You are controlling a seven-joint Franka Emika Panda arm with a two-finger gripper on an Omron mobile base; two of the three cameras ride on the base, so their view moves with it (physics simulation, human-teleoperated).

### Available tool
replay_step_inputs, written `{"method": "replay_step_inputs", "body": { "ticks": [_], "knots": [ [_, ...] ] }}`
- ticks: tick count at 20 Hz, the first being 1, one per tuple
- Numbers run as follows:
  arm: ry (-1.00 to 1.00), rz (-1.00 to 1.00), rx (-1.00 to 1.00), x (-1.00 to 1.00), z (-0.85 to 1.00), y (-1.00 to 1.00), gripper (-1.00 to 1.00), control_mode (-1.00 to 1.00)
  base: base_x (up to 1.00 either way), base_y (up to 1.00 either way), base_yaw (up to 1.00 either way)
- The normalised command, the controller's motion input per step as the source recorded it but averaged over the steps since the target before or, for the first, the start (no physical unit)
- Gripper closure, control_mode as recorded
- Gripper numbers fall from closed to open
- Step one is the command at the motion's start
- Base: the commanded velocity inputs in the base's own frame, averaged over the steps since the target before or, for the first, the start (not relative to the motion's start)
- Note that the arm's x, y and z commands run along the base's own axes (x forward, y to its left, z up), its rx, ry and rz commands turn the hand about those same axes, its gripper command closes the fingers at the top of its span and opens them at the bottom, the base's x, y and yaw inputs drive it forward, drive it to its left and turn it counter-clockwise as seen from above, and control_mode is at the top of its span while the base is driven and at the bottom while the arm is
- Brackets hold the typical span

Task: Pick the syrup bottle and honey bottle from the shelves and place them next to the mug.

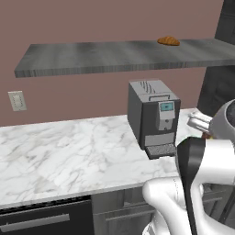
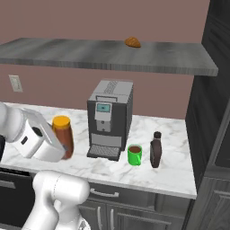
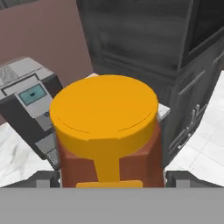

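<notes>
My gripper is shut on the honey bottle, an amber-orange bottle with a yellow-orange cap, and a dark fingertip shows on either side of it. From the right base, the honey bottle hangs above the counter's front, left of the coffee machine. Right of that machine, the green mug stands on the counter. The dark brown syrup bottle stands upright just right of the mug. Above runs the grey shelf.
A grey coffee machine stands mid-counter on the white marble top. A croissant lies on the shelf. Dark tall cabinets close the right end. A wall outlet is at the left.
</notes>
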Motion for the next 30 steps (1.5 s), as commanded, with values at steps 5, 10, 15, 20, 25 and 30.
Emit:
{"method": "replay_step_inputs", "body": {
  "ticks": [5, 10, 15, 20, 25, 30],
  "knots": [
    [0.0, -0.15, -0.04, 0.08, -0.25, -0.05, 1.0, -1.0, 0.0, 0.0, 0.0],
    [0.0, -0.13, -0.03, 0.15, -0.24, -0.04, 1.0, -1.0, 0.0, 0.0, 0.0],
    [0.0, -0.1, -0.04, 0.32, -0.31, -0.15, 1.0, -1.0, 0.0, 0.0, 0.0],
    [0.0, -0.03, -0.02, 0.32, -0.3, -0.25, 1.0, -1.0, 0.0, 0.0, 0.0],
    [-0.01, 0.01, 0.0, 0.1, -0.24, -0.37, 1.0, -1.0, 0.0, 0.0, 0.0],
    [-0.03, 0.2, 0.0, 0.0, -0.11, -0.54, 1.0, -1.0, 0.0, 0.0, 0.0]
  ]
}}
